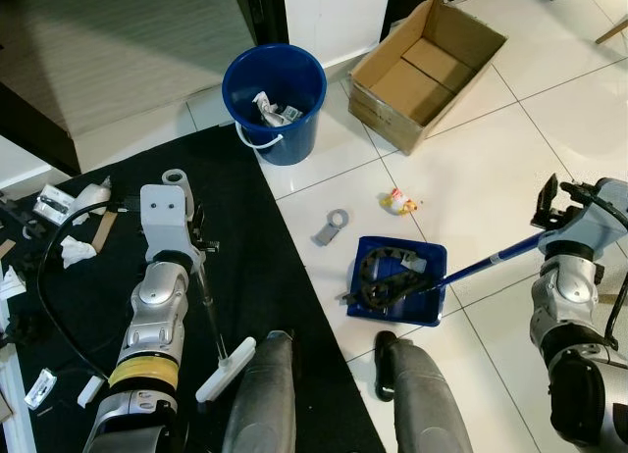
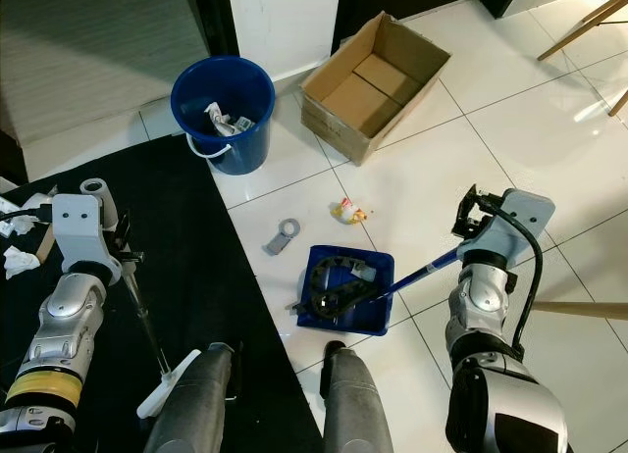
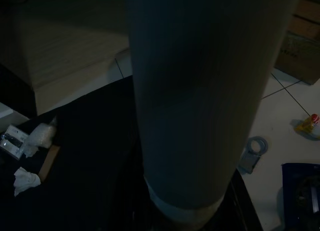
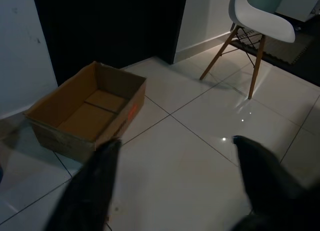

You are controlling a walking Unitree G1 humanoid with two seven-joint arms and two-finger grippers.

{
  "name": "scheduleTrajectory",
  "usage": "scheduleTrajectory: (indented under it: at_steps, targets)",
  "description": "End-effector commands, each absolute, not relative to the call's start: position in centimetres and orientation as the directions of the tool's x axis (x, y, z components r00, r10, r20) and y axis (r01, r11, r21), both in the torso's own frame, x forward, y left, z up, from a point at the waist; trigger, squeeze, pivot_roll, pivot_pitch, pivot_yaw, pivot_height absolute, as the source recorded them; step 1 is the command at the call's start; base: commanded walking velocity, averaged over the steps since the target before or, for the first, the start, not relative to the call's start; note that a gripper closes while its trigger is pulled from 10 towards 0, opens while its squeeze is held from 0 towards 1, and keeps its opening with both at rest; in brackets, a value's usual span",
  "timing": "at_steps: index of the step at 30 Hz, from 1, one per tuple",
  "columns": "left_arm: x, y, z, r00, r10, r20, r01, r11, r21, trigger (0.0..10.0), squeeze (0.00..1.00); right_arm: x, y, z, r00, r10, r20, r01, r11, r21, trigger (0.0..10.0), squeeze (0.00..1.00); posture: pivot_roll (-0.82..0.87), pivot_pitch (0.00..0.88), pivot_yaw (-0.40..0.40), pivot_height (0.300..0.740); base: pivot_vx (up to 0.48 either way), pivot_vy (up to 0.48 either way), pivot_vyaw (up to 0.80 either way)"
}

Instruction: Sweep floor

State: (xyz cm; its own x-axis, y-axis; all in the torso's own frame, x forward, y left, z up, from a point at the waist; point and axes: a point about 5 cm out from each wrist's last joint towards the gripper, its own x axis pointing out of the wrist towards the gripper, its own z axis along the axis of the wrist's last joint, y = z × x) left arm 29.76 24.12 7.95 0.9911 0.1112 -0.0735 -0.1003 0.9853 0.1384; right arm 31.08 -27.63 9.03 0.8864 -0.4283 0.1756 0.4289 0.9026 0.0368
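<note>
Our blue dustpan (image 1: 395,281) sits on white tile between both arms, already holding black debris; right gripper (image 2: 478,216) is open near its handle, left gripper (image 1: 199,239) clamps the brush (image 1: 225,369). Yellow scrap (image 1: 398,202) and grey ring (image 1: 333,226) remain unswept.

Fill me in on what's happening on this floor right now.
The robot is partway through sweeping. Its right gripper is at the top of the long blue handle of a blue dustpan resting on the white tiles, with a black chain-like piece already in it. The left arm has a thin-handled brush over the black mat. A small yellow toy and a grey ring-shaped part lie on the tiles beyond the dustpan. A blue bucket with scraps and an open cardboard box stand further off.
</note>
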Motion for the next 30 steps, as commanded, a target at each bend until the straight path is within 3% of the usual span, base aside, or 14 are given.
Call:
scheduleTrajectory:
  at_steps: [1,2,4,5,7,9,12,14,15,16,17,26,30]
  targets:
    - [29.8,23.9,8.2,0.993,0.106,-0.041,-0.1,0.986,0.13,10.0,0.0,30.3,-27.8,7.9,0.874,-0.469,0.131,0.467,0.883,0.049,10.0,0.84,0.23,0.292,0.015,0.74,0.0,0.0,0.0]
    - [29.9,23.9,8.2,0.993,0.108,-0.038,-0.103,0.987,0.127,10.0,0.0,30.4,-27.8,8.0,0.868,-0.479,0.134,0.476,0.878,0.056,10.0,0.62,0.22,0.276,0.012,0.74,0.0,0.0,0.0]
    - [29.9,23.8,8.2,0.993,0.11,-0.037,-0.105,0.987,0.124,10.0,0.0,30.5,-27.8,8.1,0.864,-0.485,0.135,0.482,0.874,0.059,10.0,0.62,0.22,0.276,0.012,0.74,0.0,0.0,0.0]
    - [30.0,23.7,8.2,0.993,0.112,-0.035,-0.107,0.987,0.118,10.0,0.0,30.6,-27.8,8.2,0.857,-0.497,0.136,0.494,0.868,0.056,10.0,0.46,0.21,0.263,0.007,0.74,0.0,0.0,0.0]
    - [30.1,23.4,8.0,0.992,0.118,-0.031,-0.115,0.989,0.097,10.0,0.0,31.1,-27.5,8.7,0.86,-0.488,0.149,0.49,0.871,0.028,10.0,0.37,0.18,0.235,-0.008,0.74,0.0,0.0,0.0]
    - [30.1,23.3,8.0,0.992,0.12,-0.03,-0.117,0.989,0.093,10.0,0.0,31.2,-27.4,8.8,0.865,-0.476,0.159,0.48,0.877,0.011,10.0,0.37,0.18,0.235,-0.008,0.74,0.0,0.0,0.0]
    - [30.0,22.9,7.7,0.991,0.132,-0.028,-0.13,0.989,0.07,10.0,0.0,31.5,-27.3,9.8,0.854,-0.475,0.212,0.483,0.876,0.015,10.0,0.22,0.15,0.214,-0.023,0.74,0.0,0.0,0.0]
    - [30.0,22.7,7.7,0.991,0.135,-0.026,-0.133,0.989,0.064,10.0,0.0,31.6,-27.3,10.1,0.852,-0.472,0.228,0.481,0.877,0.018,10.0,0.19,0.14,0.208,-0.029,0.74,0.0,0.0,0.0]
    - [29.9,22.5,7.6,0.991,0.133,-0.026,-0.131,0.99,0.054,10.0,0.0,31.7,-27.1,10.4,0.851,-0.461,0.252,0.473,0.881,0.014,10.0,0.1,0.13,0.199,-0.035,0.74,0.0,0.0,0.0]
    - [29.8,22.2,7.5,0.991,0.131,-0.026,-0.13,0.99,0.048,10.0,0.0,31.7,-27.1,10.6,0.85,-0.455,0.265,0.47,0.883,0.011,10.0,0.1,0.12,0.196,-0.035,0.74,0.0,0.0,0.0]
    - [29.6,22.0,7.4,0.991,0.129,-0.025,-0.128,0.991,0.045,10.0,0.0,31.8,-27.1,10.9,0.841,-0.46,0.284,0.477,0.879,0.011,10.0,0.01,0.11,0.191,-0.038,0.74,0.0,0.0,0.0]
    - [28.7,21.1,6.6,0.991,0.129,-0.028,-0.129,0.992,0.01,10.0,0.0,31.0,-27.8,11.8,0.776,-0.516,0.362,0.541,0.84,0.036,10.0,0.0,0.07,0.164,-0.044,0.74,0.0,0.0,0.0]
    - [28.3,20.7,6.3,0.992,0.123,-0.03,-0.123,0.992,-0.002,10.0,0.0,30.2,-27.6,12.3,0.77,-0.482,0.418,0.504,0.861,0.064,10.0,0.0,0.05,0.15,-0.039,0.74,0.0,0.0,0.0]
